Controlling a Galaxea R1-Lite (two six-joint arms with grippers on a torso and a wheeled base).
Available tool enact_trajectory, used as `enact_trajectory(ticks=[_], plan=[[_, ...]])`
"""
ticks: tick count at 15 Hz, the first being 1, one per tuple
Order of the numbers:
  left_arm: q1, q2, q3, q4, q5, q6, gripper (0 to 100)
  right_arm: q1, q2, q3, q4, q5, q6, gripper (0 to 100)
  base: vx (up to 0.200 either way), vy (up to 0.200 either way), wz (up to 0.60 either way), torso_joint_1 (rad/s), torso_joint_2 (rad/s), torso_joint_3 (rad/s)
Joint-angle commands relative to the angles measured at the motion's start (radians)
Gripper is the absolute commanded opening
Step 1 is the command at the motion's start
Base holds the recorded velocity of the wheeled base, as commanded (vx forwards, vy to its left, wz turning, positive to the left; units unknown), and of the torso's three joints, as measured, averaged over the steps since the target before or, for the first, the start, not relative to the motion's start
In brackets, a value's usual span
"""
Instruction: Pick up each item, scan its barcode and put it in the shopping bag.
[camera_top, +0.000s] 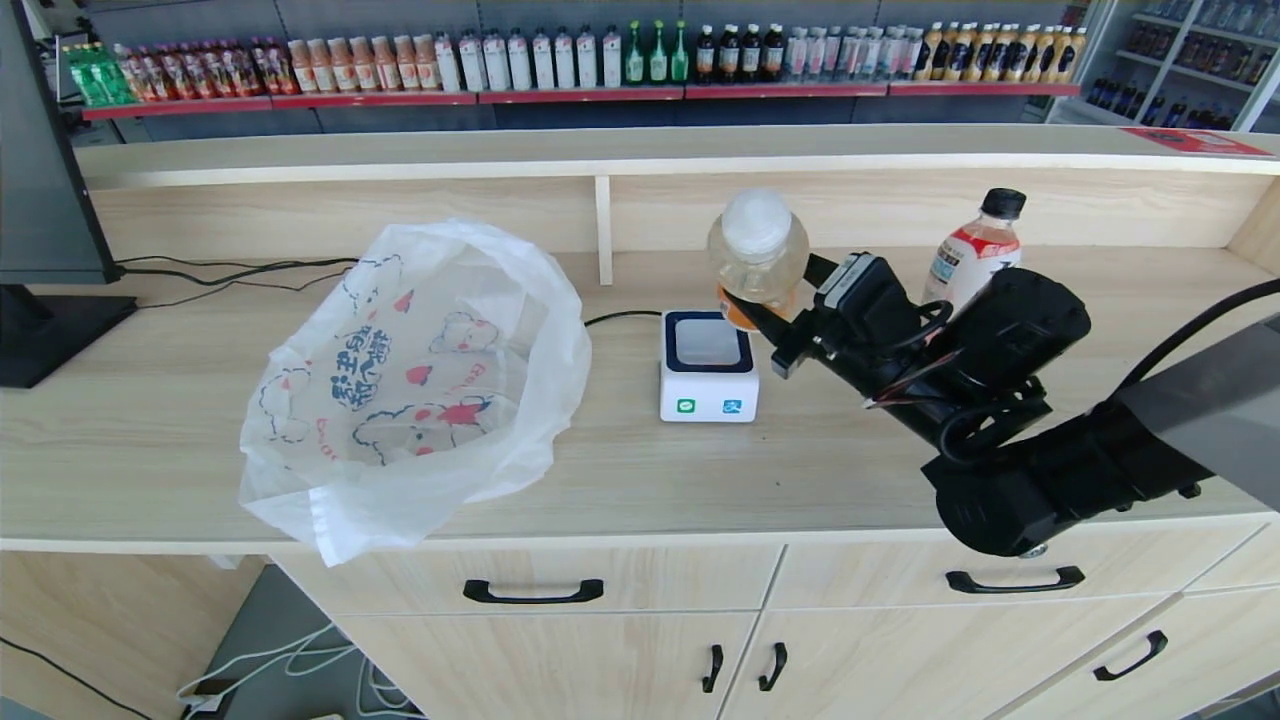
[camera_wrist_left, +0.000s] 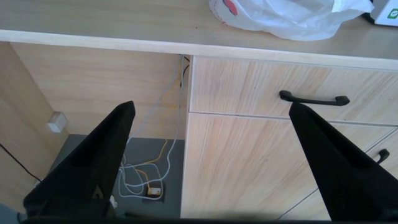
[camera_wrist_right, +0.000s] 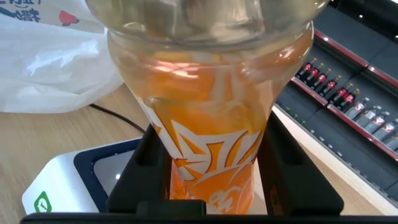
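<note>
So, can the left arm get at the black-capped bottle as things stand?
Probably not directly. The left tool hangs open below the counter edge by the drawers, and the black-capped bottle stands far right, behind the right tool holding the orange bottle.

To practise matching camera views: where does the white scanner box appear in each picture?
Head view: scanner mid-counter, between bag and orange bottle.
Left wrist view: scanner just beyond the bag.
Right wrist view: scanner at lower left, beside the orange bottle.
Shared landmark: the bag.
</note>
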Motion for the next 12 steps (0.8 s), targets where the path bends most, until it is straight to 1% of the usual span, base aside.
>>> enact_trajectory(ticks=[1,9,12], plan=[[0.000,0.000,0.000,0.000,0.000,0.000,100,0.000,0.005,0.000,0.000,0.000,0.000,0,0.000,0.000,0.00,0.000,0.00,0.000],[0.000,0.000,0.000,0.000,0.000,0.000,100,0.000,0.001,0.001,-0.008,0.002,0.006,0,0.000,0.000,0.00,0.000,0.00,0.000],[0.000,0.000,0.000,0.000,0.000,0.000,100,0.000,-0.027,0.003,-0.014,0.000,0.034,0,0.000,0.000,0.00,0.000,0.00,0.000]])
